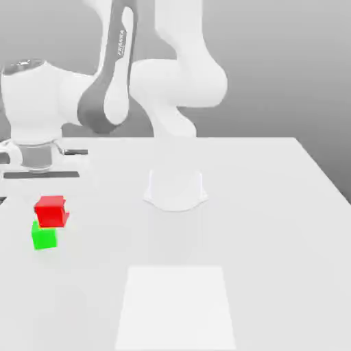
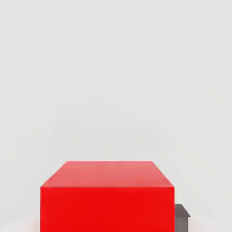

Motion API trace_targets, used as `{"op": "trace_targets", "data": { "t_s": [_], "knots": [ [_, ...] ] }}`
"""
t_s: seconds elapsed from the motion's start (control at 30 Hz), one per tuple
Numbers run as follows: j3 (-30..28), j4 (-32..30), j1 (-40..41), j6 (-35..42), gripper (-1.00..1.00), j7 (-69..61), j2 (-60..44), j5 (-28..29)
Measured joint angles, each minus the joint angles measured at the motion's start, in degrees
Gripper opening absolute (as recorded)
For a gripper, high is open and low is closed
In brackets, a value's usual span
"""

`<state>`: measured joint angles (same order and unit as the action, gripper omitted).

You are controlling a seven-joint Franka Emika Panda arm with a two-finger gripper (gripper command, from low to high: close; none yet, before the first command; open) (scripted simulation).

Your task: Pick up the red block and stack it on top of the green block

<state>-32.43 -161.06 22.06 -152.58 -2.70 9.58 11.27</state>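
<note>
Pale matte bench [image 1: 264, 212] lay open toward the exterior view's right; small matte green cube [image 1: 44, 237] stood beneath small matte red cube [image 1: 51, 212].

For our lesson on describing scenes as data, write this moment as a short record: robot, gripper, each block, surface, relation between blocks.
robot: one white arm
gripper: closed on the red block
red block: small bright cube, between the fingers
green block: small cube, below the red one in the exterior view
surface: pale table
relation: red overlaps green's upper part in the exterior view; whether they touch, cannot tell
</note>
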Motion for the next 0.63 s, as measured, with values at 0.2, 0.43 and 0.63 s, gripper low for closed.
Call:
{"op": "trace_targets", "data": {
  "t_s": [0.2,0.43,0.63],
  "knots": [
    [-3.9,0.4,0.6,-2.2,-1.0,-7.9,-2.6,-3.1],
    [-3.7,0.7,-2.2,-8.3,-1.0,-16.3,-10.1,-14.8],
    [0.7,0.7,0.1,-12.8,1.0,-23.8,-16.0,-25.3]
  ]
}}
